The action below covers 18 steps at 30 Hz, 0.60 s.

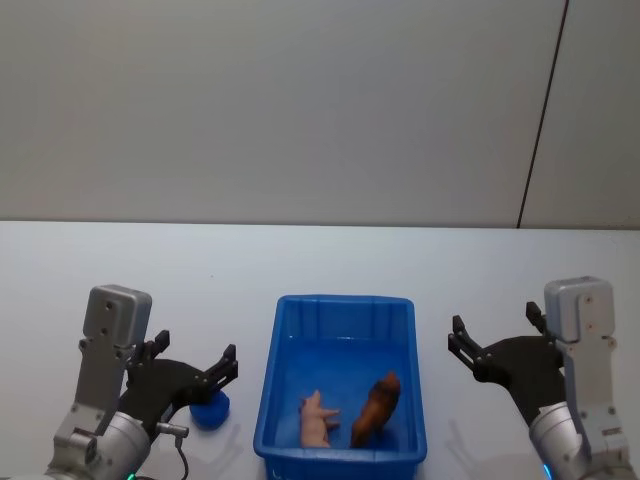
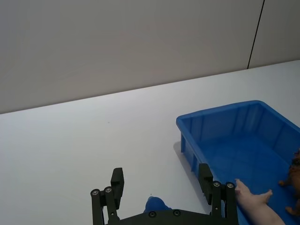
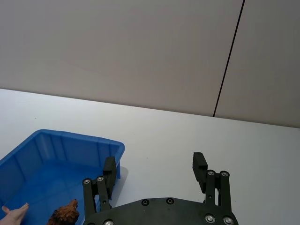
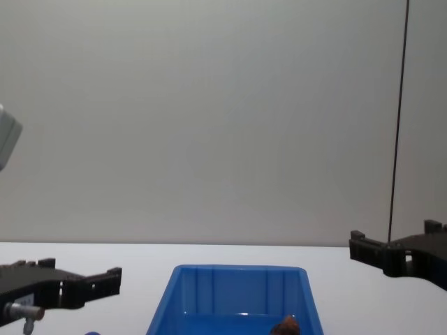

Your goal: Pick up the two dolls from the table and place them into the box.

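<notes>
Low on our left, the left claw (image 1: 195, 358) hangs above the white worktop (image 1: 330, 260) with its fingers spread apart and empty. A small blue object (image 1: 210, 410) lies just beneath it. On our right we see the right claw (image 1: 497, 325), likewise spread wide and holding nothing. Between them stands the blue box (image 1: 340, 300), its long axis running near to far. Both dolls lie at its near end. The pink doll (image 1: 317, 418) stretches near to far; the brown doll (image 1: 377, 408), just right of it, slants from near-left to far-right.
</notes>
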Motion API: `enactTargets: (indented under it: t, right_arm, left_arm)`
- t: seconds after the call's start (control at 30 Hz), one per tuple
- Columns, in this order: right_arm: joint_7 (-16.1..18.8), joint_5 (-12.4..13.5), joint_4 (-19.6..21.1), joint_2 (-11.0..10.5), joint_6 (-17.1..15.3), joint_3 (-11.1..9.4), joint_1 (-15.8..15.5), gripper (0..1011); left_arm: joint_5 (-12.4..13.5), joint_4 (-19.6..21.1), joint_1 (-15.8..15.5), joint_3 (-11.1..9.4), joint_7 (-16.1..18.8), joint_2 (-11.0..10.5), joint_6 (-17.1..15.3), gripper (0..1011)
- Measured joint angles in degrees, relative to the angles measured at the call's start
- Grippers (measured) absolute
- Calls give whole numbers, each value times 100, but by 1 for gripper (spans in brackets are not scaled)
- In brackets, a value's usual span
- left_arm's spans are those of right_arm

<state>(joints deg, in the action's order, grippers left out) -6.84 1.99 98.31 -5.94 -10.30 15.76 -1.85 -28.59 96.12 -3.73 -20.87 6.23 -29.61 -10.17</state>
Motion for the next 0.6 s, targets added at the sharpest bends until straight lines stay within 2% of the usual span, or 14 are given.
enactTargets:
  t: [0.6]
  right_arm:
    - [1, 0, 0, 0, 0, 0, 0, 1001]
  left_arm:
    - [-247, -649, -175, 59, -516, 137, -126, 1001]
